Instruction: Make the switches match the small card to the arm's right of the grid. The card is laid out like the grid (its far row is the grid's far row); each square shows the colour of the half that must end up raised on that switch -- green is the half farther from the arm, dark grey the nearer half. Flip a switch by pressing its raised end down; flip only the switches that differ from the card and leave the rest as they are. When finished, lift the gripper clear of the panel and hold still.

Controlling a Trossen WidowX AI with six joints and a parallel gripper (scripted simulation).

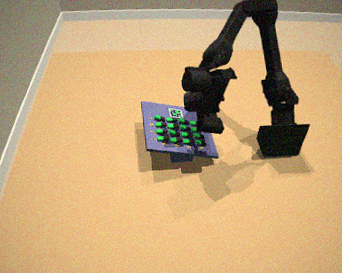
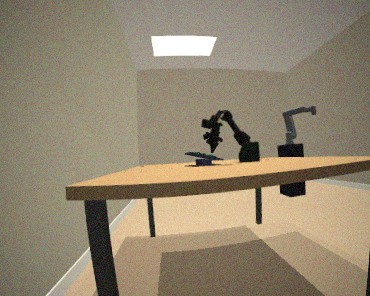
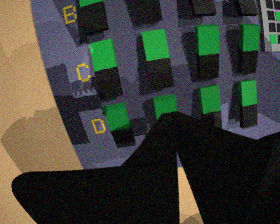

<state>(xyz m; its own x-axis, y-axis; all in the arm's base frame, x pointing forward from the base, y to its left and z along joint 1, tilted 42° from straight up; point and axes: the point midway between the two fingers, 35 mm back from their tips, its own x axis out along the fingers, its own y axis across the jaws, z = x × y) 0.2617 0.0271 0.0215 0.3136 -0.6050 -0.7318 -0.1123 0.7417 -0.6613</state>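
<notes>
A tilted blue panel (image 1: 149,113) (image 2: 202,156) (image 3: 55,42) carries a grid of rocker switches (image 1: 178,130) (image 3: 156,56), each half green and half dark grey. In the wrist view, yellow letters B, C and D mark the rows at the left. The small card (image 1: 175,112) (image 3: 270,18) sits beside the grid. My gripper (image 1: 215,127) (image 2: 214,148) (image 3: 169,120) is shut and empty. It hangs a little above the panel's edge nearest the arm, and its tip is over row D in the wrist view. The fingers hide part of that row.
The panel rests on a dark block on a tan table top (image 1: 90,209) (image 2: 165,182). The arm's black base (image 1: 282,139) stands to the right of the panel. A grey second arm on a dark block (image 2: 294,131) stands at the table's far side.
</notes>
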